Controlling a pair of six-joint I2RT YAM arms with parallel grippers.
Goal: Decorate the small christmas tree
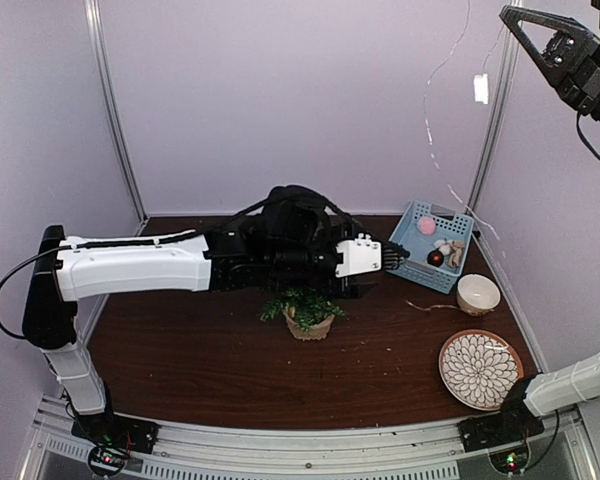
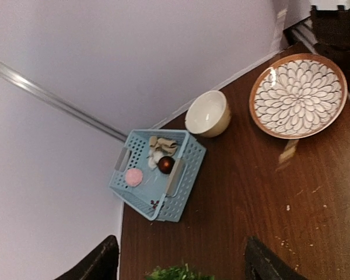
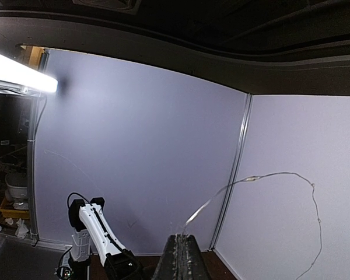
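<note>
The small christmas tree (image 1: 302, 308), green in a tan pot, stands mid-table; its top shows at the bottom of the left wrist view (image 2: 178, 273). My left gripper (image 1: 395, 255) hovers above the table between the tree and a blue basket (image 1: 412, 228), with its jaws wide open and empty (image 2: 181, 244). The basket (image 2: 185, 172) holds a pink ball (image 2: 133, 177), a dark red bauble (image 2: 166, 164) and pale ornaments. My right gripper (image 1: 508, 14) is raised high at the right, shut (image 3: 184, 239) on a thin wire light string (image 3: 252, 178) that hangs down towards the basket (image 1: 427, 120).
A cream bowl (image 1: 477, 293) and a patterned plate (image 1: 479, 369) sit at the right of the table. They also show in the left wrist view, bowl (image 2: 207, 114) and plate (image 2: 297, 96). A small tan piece (image 2: 288, 151) lies by the bowl. Lilac walls enclose the table.
</note>
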